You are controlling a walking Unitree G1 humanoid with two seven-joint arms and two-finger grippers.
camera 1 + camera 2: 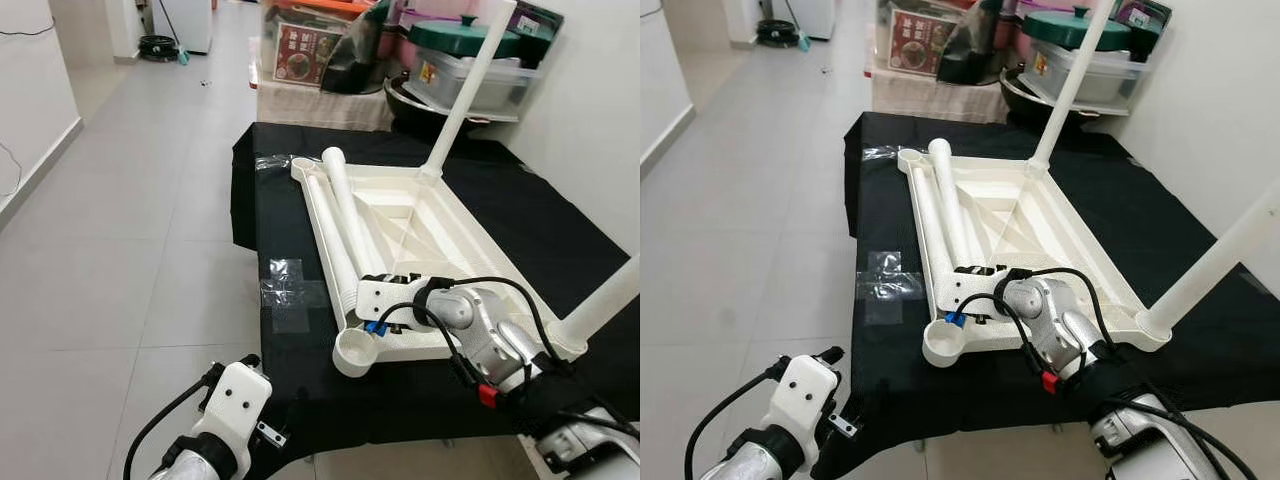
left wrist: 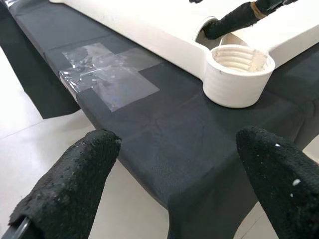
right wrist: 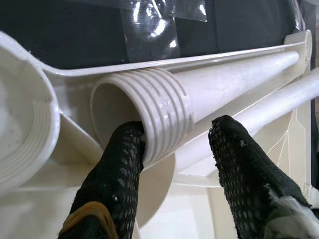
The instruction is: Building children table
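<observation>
Upturned white tabletop (image 1: 440,225) lay on the black cloth (image 1: 560,230), centre of the head views. Two legs (image 1: 470,85) stood screwed in at its far and right corners. Two loose legs (image 1: 345,215) lay inside it along the left rim. Right gripper (image 3: 177,144) sat at the threaded end of a loose leg (image 3: 164,117), fingers (image 3: 117,169) apart, one in the bore, one outside. Left gripper (image 2: 177,169), lower left, was spread wide off the cloth's edge, facing the empty corner socket (image 2: 239,69). Clear tape (image 1: 285,290) lay on the cloth.
</observation>
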